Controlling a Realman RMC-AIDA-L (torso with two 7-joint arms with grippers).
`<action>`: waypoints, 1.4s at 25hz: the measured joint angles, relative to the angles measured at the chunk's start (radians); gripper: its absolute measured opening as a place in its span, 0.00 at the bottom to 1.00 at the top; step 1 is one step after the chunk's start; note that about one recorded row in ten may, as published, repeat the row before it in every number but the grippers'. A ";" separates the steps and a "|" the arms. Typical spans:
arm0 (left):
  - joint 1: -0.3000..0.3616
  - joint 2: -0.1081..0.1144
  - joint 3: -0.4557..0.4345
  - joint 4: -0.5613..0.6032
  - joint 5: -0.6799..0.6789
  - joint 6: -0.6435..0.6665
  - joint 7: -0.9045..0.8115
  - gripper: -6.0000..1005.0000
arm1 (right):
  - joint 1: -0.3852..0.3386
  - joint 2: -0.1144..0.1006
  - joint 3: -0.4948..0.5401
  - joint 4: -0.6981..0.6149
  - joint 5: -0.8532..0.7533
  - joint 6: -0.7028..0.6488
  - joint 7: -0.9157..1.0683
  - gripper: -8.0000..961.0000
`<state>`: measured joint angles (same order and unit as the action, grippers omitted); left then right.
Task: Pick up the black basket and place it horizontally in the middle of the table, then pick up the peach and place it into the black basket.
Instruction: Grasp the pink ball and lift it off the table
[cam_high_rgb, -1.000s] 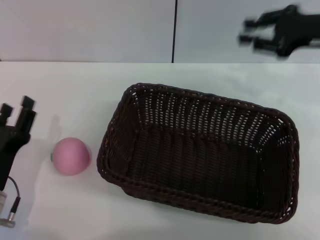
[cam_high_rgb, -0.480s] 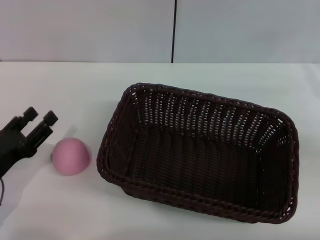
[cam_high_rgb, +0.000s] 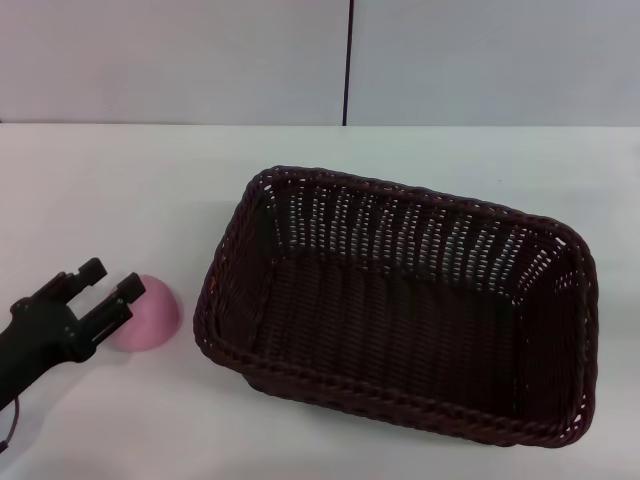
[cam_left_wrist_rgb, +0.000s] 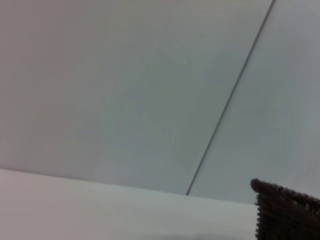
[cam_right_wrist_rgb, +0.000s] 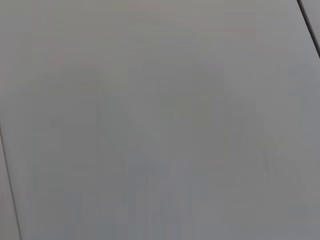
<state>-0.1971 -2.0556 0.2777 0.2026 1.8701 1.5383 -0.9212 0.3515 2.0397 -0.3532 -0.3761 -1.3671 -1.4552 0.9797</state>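
Observation:
The black basket (cam_high_rgb: 400, 305) lies lengthwise on the white table (cam_high_rgb: 120, 190), right of centre, and it is empty. One corner of it shows in the left wrist view (cam_left_wrist_rgb: 287, 212). The pink peach (cam_high_rgb: 158, 318) sits on the table just left of the basket. My left gripper (cam_high_rgb: 108, 285) is open at the peach's left side, its fingers partly covering the fruit. I cannot tell if they touch it. My right gripper is out of view; its wrist view shows only a blank grey wall.
A grey wall with a dark vertical seam (cam_high_rgb: 348, 60) stands behind the table. The basket's near right corner reaches close to the table's front edge (cam_high_rgb: 560, 435).
My left gripper has moved right and nearer to the peach, now overlapping its left side. My right gripper, raised at the back right a second ago, has left the view.

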 joint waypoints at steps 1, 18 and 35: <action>0.004 0.000 0.000 0.001 0.001 0.000 0.001 0.67 | 0.001 0.000 0.000 0.001 0.000 0.000 0.000 0.35; 0.030 -0.005 0.002 -0.006 0.030 -0.030 0.034 0.58 | 0.013 0.018 -0.003 0.014 0.002 0.000 -0.007 0.35; 0.023 -0.008 0.021 -0.026 0.027 -0.013 0.029 0.24 | 0.004 0.025 0.000 0.034 0.003 -0.001 -0.041 0.35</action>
<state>-0.1739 -2.0632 0.2982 0.1766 1.8971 1.5253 -0.8919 0.3558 2.0647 -0.3533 -0.3424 -1.3644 -1.4565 0.9384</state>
